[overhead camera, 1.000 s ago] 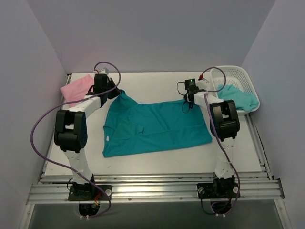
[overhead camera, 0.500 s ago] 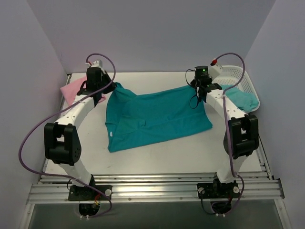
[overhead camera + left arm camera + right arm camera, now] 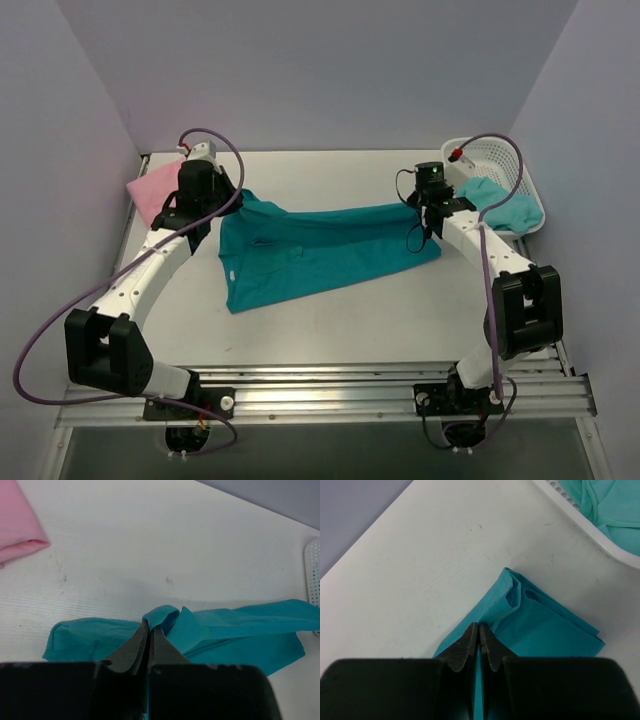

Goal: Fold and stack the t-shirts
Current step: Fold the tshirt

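A teal t-shirt (image 3: 320,250) lies across the middle of the table, its far edge lifted. My left gripper (image 3: 232,196) is shut on the shirt's far left corner (image 3: 160,617). My right gripper (image 3: 424,212) is shut on the far right corner (image 3: 507,600). The cloth hangs taut between both grippers. A folded pink t-shirt (image 3: 155,187) lies at the far left; it also shows in the left wrist view (image 3: 17,527).
A white basket (image 3: 505,160) at the far right holds a lighter teal shirt (image 3: 500,205); its rim shows in the right wrist view (image 3: 590,532). Grey walls close in the table on three sides.
Both grippers are still near the far side with the shirt's far edge, which is not folded over the rest. The shirt now looks narrower front to back.
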